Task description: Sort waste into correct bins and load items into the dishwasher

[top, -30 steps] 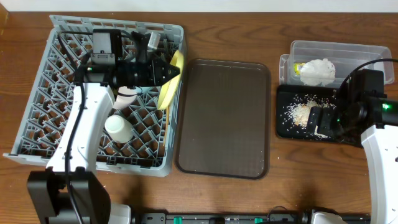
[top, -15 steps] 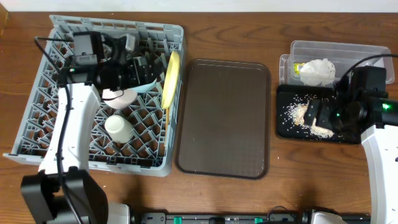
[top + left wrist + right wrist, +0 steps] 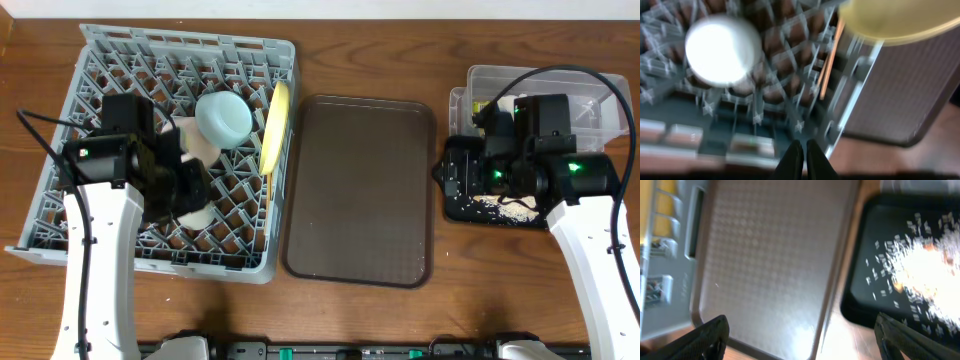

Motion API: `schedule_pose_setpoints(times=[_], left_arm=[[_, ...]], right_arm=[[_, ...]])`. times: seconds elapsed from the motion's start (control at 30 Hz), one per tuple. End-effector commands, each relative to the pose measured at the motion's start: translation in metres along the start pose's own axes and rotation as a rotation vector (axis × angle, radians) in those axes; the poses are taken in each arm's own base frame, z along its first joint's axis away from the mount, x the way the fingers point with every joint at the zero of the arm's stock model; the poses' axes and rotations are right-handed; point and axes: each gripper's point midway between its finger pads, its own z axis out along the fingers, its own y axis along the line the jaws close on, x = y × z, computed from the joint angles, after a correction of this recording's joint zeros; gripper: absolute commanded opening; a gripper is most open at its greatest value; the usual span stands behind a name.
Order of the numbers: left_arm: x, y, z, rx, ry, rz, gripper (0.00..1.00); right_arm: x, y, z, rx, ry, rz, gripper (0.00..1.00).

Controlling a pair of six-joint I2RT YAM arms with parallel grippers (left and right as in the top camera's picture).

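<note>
The left gripper is positioned above the grey dish rack; its jaws are pressed together and grip nothing. The rack holds the light-blue bowl, the pale-yellow plate standing on edge along the side nearest the brown serving tray, and the white bowl, which appears blurred in the left wrist view. The chopsticks lie in the rack just beside the plate. The right gripper has its jaws spread wide and holds nothing; it hangs over the gap between the serving tray and the black tray. Beige food crumbs are scattered inside the black tray. The clear plastic tub stands directly behind the black tray; the right arm covers most of its contents.
</note>
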Motion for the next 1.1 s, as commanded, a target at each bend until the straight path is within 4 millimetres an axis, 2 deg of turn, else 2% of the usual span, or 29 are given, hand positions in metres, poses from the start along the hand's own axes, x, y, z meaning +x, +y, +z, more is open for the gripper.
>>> schedule_pose_setpoints(times=[0.0,0.17,0.27,0.3,0.33,0.37,0.4,0.47,0.53,0.6,0.63,0.67,0.7,0.8,0.9,1.07], left_arm=[[0.014,0.005,-0.007,-0.026,0.020,0.015,0.06],[0.025,0.002,-0.031,-0.017,-0.079,0.037,0.06],[0.035,0.001,-0.044,-0.011,-0.125,0.093,0.06],[0.038,0.001,-0.048,-0.009,-0.140,0.124,0.06],[0.043,0.000,-0.054,-0.008,-0.172,0.175,0.17],[0.050,-0.005,-0.064,0.010,-0.232,0.214,0.47],[0.054,-0.007,-0.072,0.017,-0.293,0.253,0.65],[0.064,-0.011,-0.085,0.029,-0.404,0.309,0.74],[0.083,-0.011,-0.098,0.038,-0.559,0.374,0.76],[0.096,-0.009,-0.101,0.045,-0.627,0.394,0.79],[0.107,-0.006,-0.102,0.052,-0.679,0.405,0.85],[0.113,-0.005,-0.101,0.062,-0.703,0.404,0.86],[0.118,-0.004,-0.102,0.068,-0.739,0.412,0.99],[0.125,-0.004,-0.104,0.077,-0.770,0.419,0.99],[0.125,-0.014,-0.108,0.128,-0.786,0.446,0.99],[0.125,-0.013,-0.107,0.123,-0.781,0.443,0.99]], right_arm=[[0.006,-0.014,-0.002,0.092,0.031,-0.004,0.91],[0.009,-0.020,-0.003,0.128,0.040,-0.001,0.94],[0.011,-0.020,-0.005,0.128,0.045,-0.013,0.83],[0.012,-0.019,-0.006,0.129,0.043,-0.009,0.82],[0.013,-0.018,-0.011,0.128,0.035,-0.007,0.82],[0.016,-0.018,-0.018,0.136,0.023,-0.001,0.83],[0.018,-0.019,-0.026,0.157,-0.001,0.013,0.91],[0.022,-0.021,-0.039,0.180,-0.057,0.008,0.99],[0.032,-0.024,-0.055,0.210,-0.149,0.004,0.99],[0.040,-0.026,-0.067,0.228,-0.231,-0.002,0.99],[0.049,-0.027,-0.079,0.237,-0.305,-0.012,0.99],[0.056,-0.028,-0.088,0.241,-0.358,-0.018,0.99],[0.064,-0.028,-0.101,0.243,-0.424,-0.025,0.99],[0.076,-0.025,-0.118,0.230,-0.503,-0.036,0.99],[0.095,-0.022,-0.134,0.215,-0.560,-0.046,0.99],[0.115,-0.026,-0.128,0.226,-0.498,-0.037,0.99]])
